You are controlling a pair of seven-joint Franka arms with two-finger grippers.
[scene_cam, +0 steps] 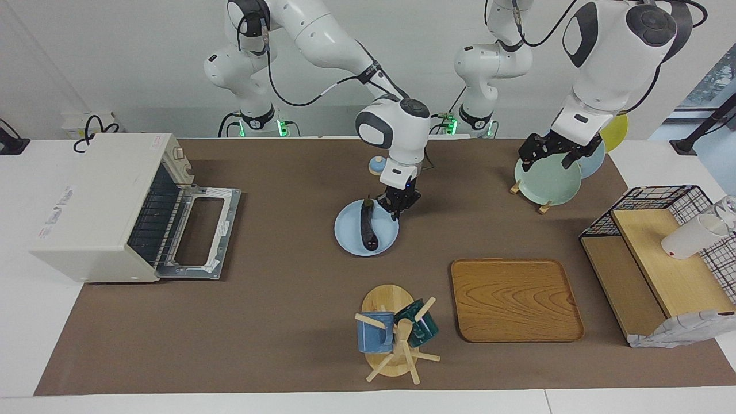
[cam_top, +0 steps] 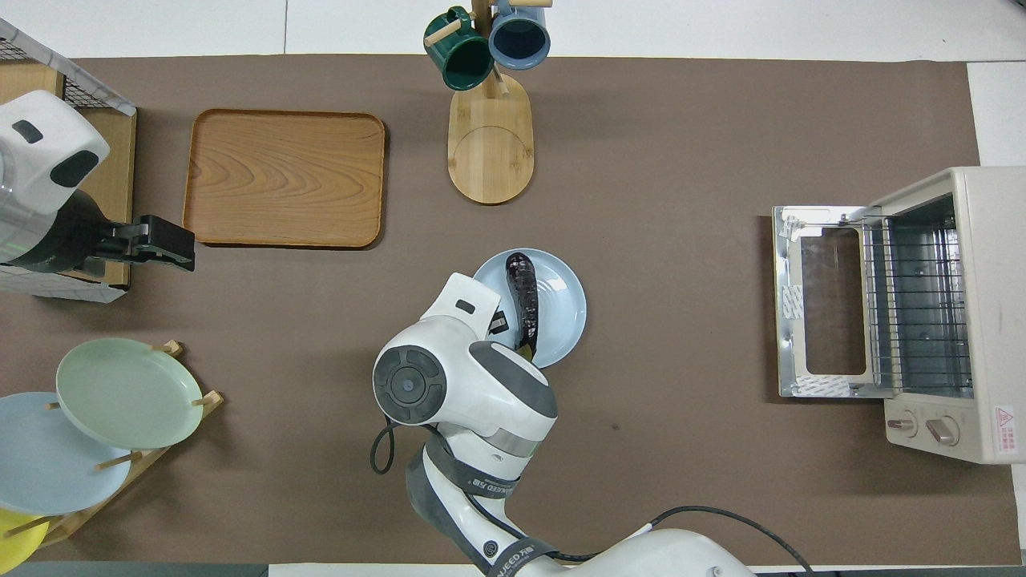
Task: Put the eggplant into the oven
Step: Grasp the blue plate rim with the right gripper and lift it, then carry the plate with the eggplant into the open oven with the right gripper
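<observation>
Right jaws: closed, fingertips together, set low at the rim of the pale blue round plate [scene_cam: 345, 241] [cam_top: 571, 308], at its edge nearer the robots. Whether the rim is pinched or only touched cannot be told. No grip on the eggplant is seen.

The long dark purple glossy eggplant [scene_cam: 367, 229] [cam_top: 525, 303] is lying flat on that plate, just beside the right jaws, toward the right arm's end of the table. Its thin stem end is pointed at the robots and its blunt end away from them. It is not lifted.

The boxy off-white toaster oven [scene_cam: 92, 207] [cam_top: 962, 320] is set well apart from the right jaws, at the right arm's end of the table. Its dark glass drop-down door [scene_cam: 198, 233] [cam_top: 826, 300] is folded down flat toward the jaws, and the wire rack inside is exposed.

Left jaws: open, fingers spread, held in the air over bare table near a corner of the wooden tray. Nothing is held; the left arm is waiting.

The rectangular wooden tray [scene_cam: 514, 299] [cam_top: 284, 176] and the wooden mug tree [scene_cam: 394, 339] [cam_top: 490, 136] with blue and green mugs are placed farther from the robots than the right jaws, apart from them.
</observation>
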